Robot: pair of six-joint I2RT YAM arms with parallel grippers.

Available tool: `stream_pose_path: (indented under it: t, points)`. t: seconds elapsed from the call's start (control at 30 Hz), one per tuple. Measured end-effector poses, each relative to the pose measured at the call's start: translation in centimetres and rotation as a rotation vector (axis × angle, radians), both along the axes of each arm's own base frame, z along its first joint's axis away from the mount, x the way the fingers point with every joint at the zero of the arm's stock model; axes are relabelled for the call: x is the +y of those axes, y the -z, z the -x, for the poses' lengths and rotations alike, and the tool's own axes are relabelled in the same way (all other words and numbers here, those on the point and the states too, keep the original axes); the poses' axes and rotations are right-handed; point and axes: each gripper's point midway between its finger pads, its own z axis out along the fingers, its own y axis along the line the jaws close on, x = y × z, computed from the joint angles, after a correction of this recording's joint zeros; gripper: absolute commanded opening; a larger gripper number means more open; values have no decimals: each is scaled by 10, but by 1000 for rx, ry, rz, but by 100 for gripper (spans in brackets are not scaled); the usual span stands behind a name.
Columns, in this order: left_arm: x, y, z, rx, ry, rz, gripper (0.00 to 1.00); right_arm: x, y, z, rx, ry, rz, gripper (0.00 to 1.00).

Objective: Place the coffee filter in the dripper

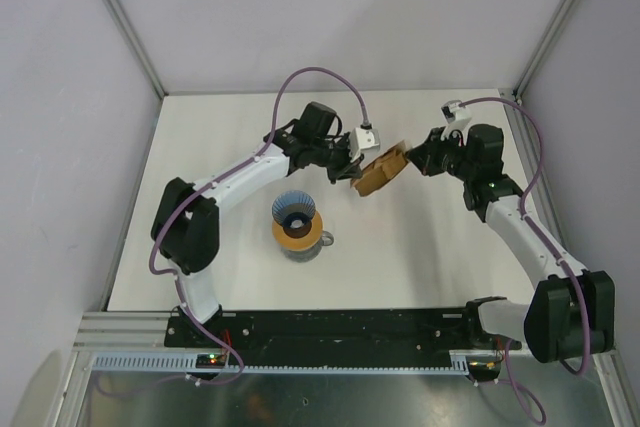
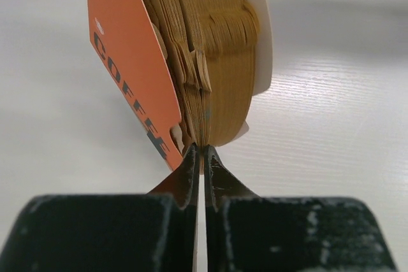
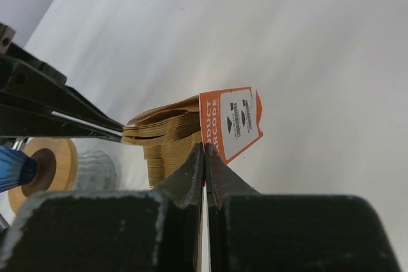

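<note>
While both arms hold the orange packet [image 1: 382, 173] in the air between them, above the far middle of the bench [image 1: 430, 267], the coffee filter [image 2: 203, 125] is not yet free. It sits as one sheet among the stacked tan papers [image 2: 220, 55] inside that packet. The left tool [image 2: 199, 152] is closed on the thin edge of the papers, where they come together. Whether it pinches one sheet or several, I cannot tell. The right tool [image 3: 204, 150] is clamped on the orange card of the packet, just beside the barcode label.

The dripper [image 1: 297, 209] stands nearer, to the left of the packet and apart from it, on a tan ring [image 1: 318, 237] over a glass carafe [image 1: 305, 251]. Its mouth faces upward and no paper lies in it.

A single filter is probably very light, thin and soft. It may crease or tear under a hard pull, and the neighbouring sheets may cling and come out with it. I think the best hold is on the seam edge of one sheet only, while the other tool keeps the stiff card firm, so that the sheet slides out flat. Because it weighs almost nothing, it could sit tilted in the ribbed cone, so it should go in point first and deep.
</note>
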Motion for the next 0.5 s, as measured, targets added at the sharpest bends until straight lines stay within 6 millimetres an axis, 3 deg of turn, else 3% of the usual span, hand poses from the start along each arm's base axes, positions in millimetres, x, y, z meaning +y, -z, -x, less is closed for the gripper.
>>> stream_pose_path:
  t: [0.5]
  points:
    - [5,7,17,55,28,-3,0,-4,12,-6,29,39,20,0]
